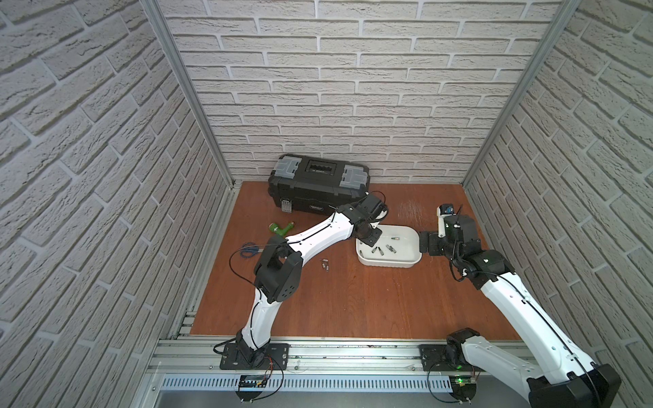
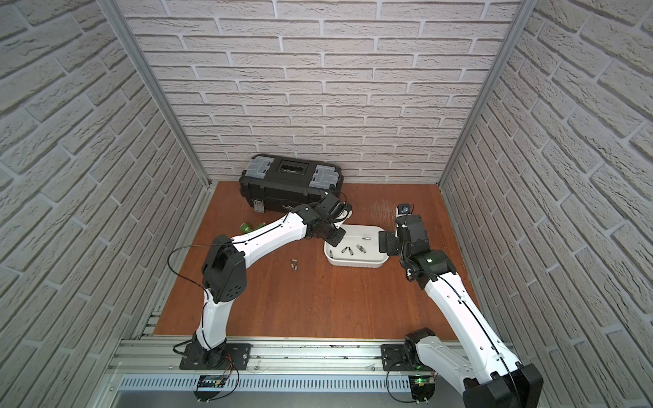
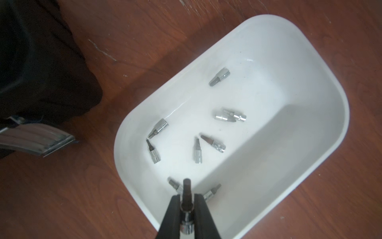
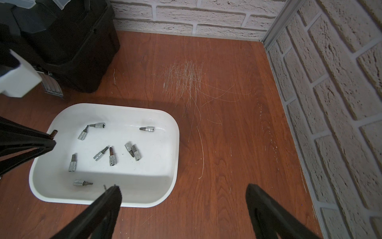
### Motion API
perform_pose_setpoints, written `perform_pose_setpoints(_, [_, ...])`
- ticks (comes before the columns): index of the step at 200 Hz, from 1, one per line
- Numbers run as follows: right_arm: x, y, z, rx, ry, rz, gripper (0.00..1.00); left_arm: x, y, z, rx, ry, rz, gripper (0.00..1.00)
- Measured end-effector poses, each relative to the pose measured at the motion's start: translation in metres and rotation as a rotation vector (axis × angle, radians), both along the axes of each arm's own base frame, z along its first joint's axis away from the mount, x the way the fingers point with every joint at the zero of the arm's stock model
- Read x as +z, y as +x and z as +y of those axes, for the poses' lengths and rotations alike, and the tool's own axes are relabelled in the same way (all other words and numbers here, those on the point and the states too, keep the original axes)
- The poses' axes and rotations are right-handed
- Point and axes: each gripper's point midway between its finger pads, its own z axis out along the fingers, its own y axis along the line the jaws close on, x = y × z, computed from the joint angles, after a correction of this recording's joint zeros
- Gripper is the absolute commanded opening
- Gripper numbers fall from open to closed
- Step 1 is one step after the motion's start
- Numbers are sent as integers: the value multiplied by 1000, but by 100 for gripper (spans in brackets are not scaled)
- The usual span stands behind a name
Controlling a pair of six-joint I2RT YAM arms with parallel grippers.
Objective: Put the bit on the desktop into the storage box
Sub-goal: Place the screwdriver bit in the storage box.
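Left hand [image 3: 187,196] pinches one bit [image 3: 187,186] over the rim of the box [image 3: 289,62], at the end nearest that arm. Nine loose bits [image 3: 214,142] lie inside. We see the right hand [image 4: 184,190] spread and empty beside the opposite end. Stray bits [image 1: 324,264] lie on the worktop [image 1: 353,300] — well apart from the box.

toolbox [image 3: 41,62] blurred, cropped, loose bits [image 1: 324,264] tiny

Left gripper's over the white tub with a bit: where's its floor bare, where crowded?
Bare: the end of the storage box by the right gripper, beyond the lone bit. Crowded: its middle and the end under the left gripper, shut on a bit. The desktop toward the scuffed patch is bare.
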Motion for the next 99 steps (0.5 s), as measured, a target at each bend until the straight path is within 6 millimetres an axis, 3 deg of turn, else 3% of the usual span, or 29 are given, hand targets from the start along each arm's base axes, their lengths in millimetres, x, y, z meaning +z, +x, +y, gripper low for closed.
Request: perform_pose_setpoints(99, [-4,-8,-3,-3,-5,4,98,-48,14,-25,-27,17,52,5])
